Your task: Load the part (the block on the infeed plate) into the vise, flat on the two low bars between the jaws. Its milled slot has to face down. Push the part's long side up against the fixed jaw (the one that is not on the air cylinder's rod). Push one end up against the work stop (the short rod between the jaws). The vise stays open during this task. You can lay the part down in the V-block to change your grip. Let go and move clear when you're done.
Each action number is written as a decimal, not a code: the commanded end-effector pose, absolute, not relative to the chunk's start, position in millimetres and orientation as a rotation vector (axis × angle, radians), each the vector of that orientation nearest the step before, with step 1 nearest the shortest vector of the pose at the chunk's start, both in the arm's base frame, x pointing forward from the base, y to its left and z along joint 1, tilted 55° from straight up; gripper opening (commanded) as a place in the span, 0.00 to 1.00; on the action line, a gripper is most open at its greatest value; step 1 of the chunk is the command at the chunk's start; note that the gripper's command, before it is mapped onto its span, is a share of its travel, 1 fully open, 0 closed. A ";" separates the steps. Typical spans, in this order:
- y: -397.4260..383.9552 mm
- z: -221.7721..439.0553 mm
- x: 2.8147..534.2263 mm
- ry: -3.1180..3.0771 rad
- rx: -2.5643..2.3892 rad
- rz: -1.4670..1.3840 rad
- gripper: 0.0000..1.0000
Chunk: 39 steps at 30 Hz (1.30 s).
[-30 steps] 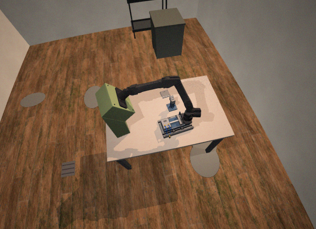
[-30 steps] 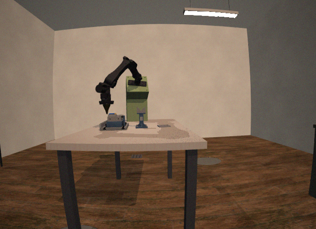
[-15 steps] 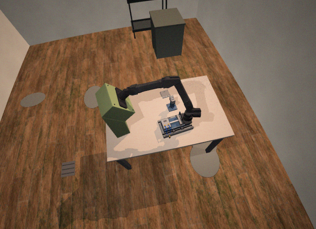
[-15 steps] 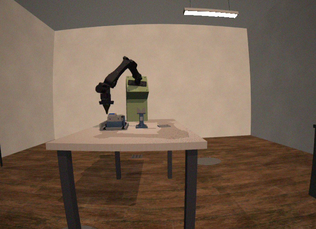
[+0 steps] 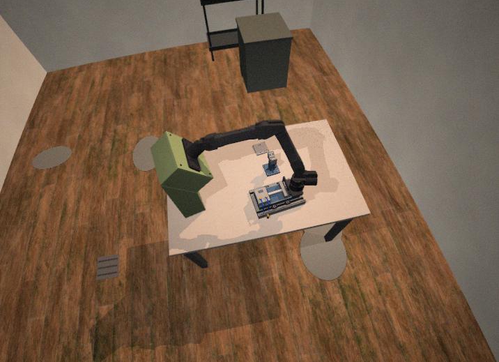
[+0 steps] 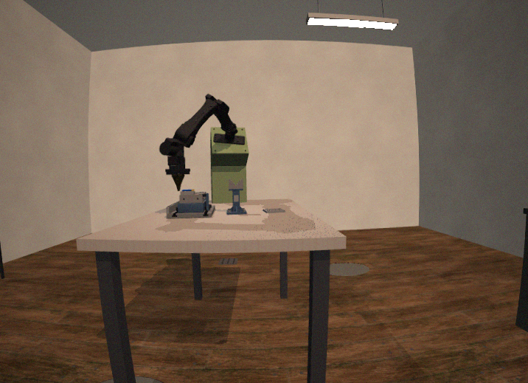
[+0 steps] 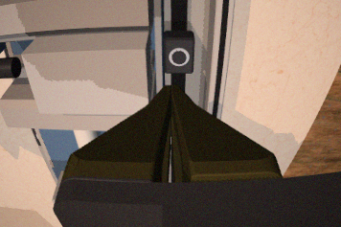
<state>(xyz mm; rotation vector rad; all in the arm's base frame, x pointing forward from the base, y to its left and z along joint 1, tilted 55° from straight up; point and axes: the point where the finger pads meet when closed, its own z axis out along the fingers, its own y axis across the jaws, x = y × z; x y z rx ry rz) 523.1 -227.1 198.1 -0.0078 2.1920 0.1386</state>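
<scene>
The vise [image 5: 278,202] [image 6: 191,207] stands open on the table, with grey jaws on a blue body. The grey part [image 7: 89,64] [image 5: 275,191] lies flat between the jaws. I cannot tell which way its slot faces. The dark work stop rod [image 7: 8,67] shows at the left edge of the wrist view. My gripper [image 7: 170,96] [image 5: 290,187] [image 6: 178,186] is shut and holds nothing. Its tips point down just above the vise's end, close to a small dark block with a white ring [image 7: 178,56]. The infeed plate [image 5: 261,148] [image 6: 273,209] is bare.
The V-block [image 5: 272,163] [image 6: 236,197] on its blue foot stands empty between the vise and the infeed plate. The arm's green pedestal [image 5: 179,172] [image 6: 228,169] stands at the table's edge. A grey cabinet [image 5: 264,51] and a dark rack stand on the floor behind.
</scene>
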 end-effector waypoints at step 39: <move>-236.7 215.6 526.8 2.172 0.002 0.120 0.00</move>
